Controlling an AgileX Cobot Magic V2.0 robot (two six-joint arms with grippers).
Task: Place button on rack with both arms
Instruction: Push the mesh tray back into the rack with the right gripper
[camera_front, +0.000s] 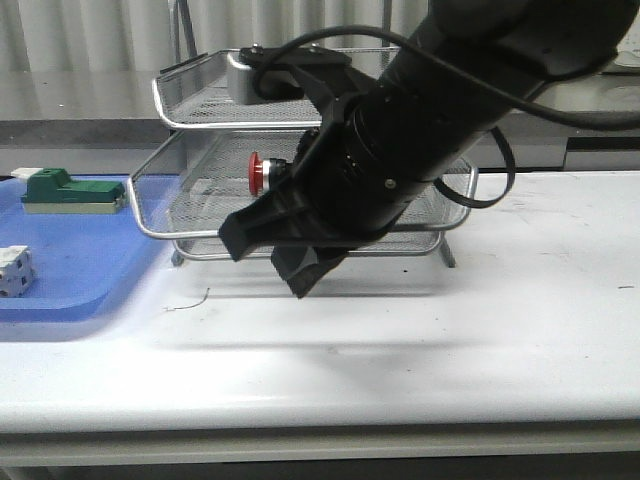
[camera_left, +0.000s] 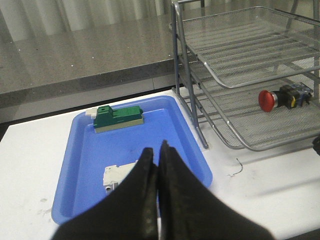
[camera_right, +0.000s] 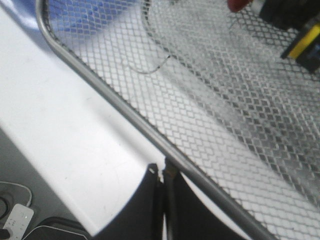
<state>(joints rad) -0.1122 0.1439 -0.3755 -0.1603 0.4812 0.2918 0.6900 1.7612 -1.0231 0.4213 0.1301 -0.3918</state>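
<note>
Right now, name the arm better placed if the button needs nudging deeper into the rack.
Right. Its shut tool sits at the rack's front rim near the button; the left tool hovers in front of the blue tray.

Sitting on the worktop (camera_front: 400, 340) are one rack (camera_front: 200, 215) of three wire tiers and one blue tray (camera_front: 80, 270) at its 9 o'clock. One button (camera_left: 282, 97) is lying in the rack. The tray is holding two blocks: one green block (camera_left: 119, 118) and one white block (camera_front: 14, 271). One black arm is showing, with one end effector: right (camera_right: 161, 172).
</note>
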